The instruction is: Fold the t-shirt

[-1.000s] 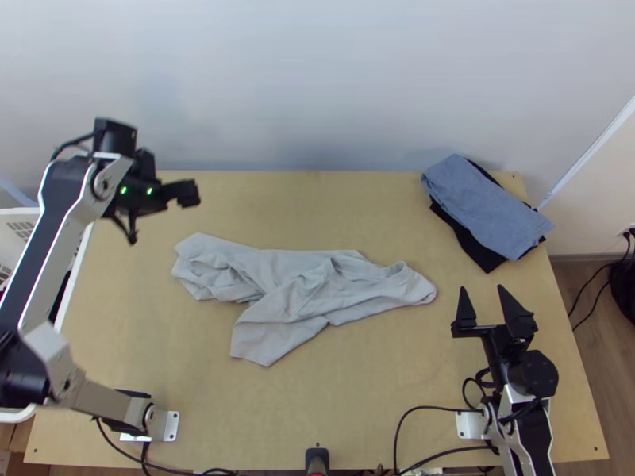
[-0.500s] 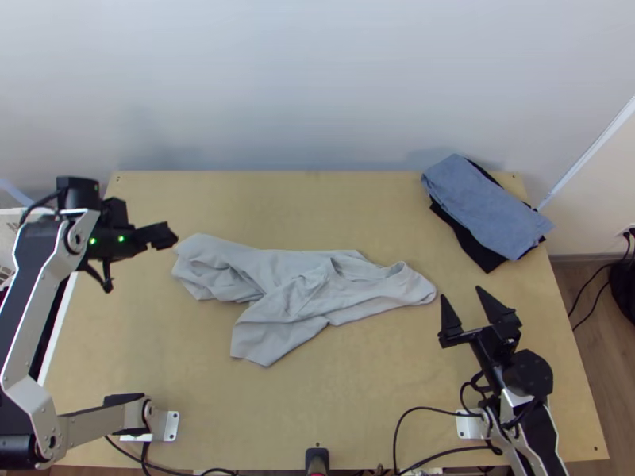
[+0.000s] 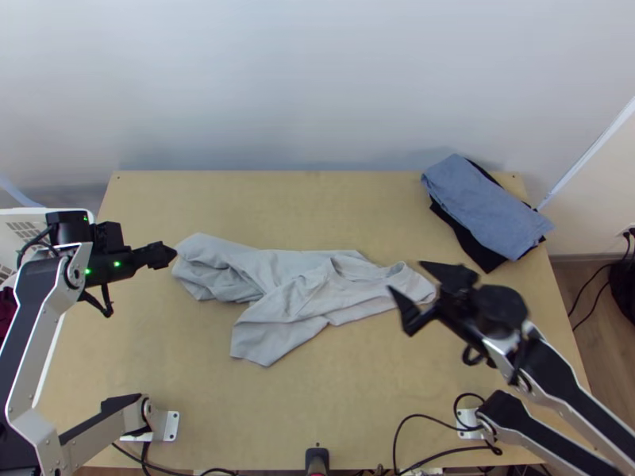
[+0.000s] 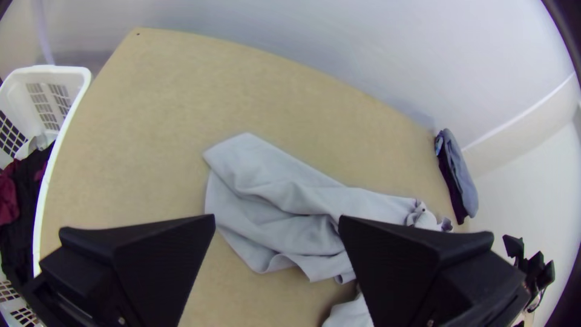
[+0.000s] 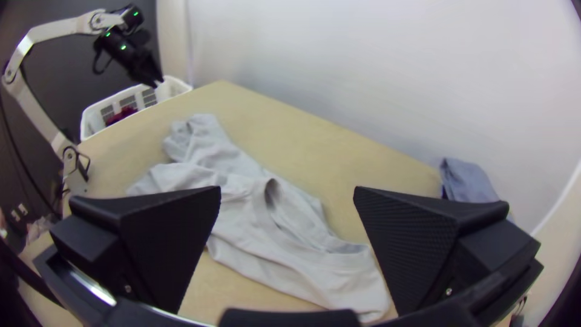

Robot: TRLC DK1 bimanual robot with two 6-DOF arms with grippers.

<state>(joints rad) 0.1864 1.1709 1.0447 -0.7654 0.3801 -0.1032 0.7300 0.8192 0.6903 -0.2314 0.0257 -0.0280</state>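
Plainly, t-shirt: the grey t-shirt (image 3: 305, 289) lies rumpled and partly bunched across the middle of the table (image 3: 333, 397); the top view gives its whole outline, with one loose flap pointing towards the near edge.
Collar: the neck opening (image 5: 275, 197) sits in the part of the shirt towards the right arm; the right wrist view looks right into it, while the left wrist view gives the deep folds of the opposite end.
Left pincer: the left gripper (image 3: 168, 255) is by the shirt's left end; from above its fingers overlap into one dark shape, but the left wrist view shows them spread wide, nothing pinched.
Right pincer: the right gripper (image 3: 408, 279) is over the shirt's collar end, fingers spread and holding nothing; the right wrist view shows the same wide gap.
Basket: a white basket (image 4: 57, 69) stands beside the table's left edge; the left wrist view looks down into it, onto dark red cloth (image 4: 7, 200) and black cloth (image 4: 27, 212).
Far right corner: a blue folded cloth (image 3: 484, 202) rests on a black folded cloth (image 3: 476, 250); the top view shows their overlap in full.
Green lights: these (image 3: 117, 263) glow on the left arm in the top and right wrist views.
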